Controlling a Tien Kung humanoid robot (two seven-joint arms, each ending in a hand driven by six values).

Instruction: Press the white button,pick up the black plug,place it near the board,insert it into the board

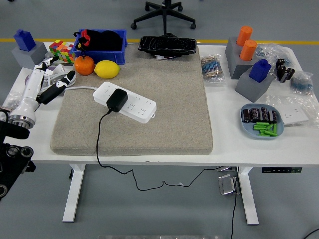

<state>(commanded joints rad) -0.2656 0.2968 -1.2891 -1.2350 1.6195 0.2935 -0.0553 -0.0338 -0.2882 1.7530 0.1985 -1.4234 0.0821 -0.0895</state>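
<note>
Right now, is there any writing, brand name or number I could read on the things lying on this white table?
None can be read.
White power strip with the black plug in it: no marking shows.
Clear plastic bags at the right edge: any print is too small and blurred.
Colourful puzzle cube: plain coloured squares, no letters.
Black panel under the table's front edge: marks too small to read.

One white power strip (130, 101) lies on one beige mat (164, 99), with one black plug (117, 99) seated in it. One orange (85, 65) and one lemon (107, 69) sit side by side. One blue bin (100, 47), one colourful cube puzzle (61, 50) and one blue plate (262, 121) are present. Two orange cylinders (244, 42) stand in a grey block. Two blue blocks show: one far left (24, 39), one right (259, 69). One robot hand (52, 82) is visible.
</note>
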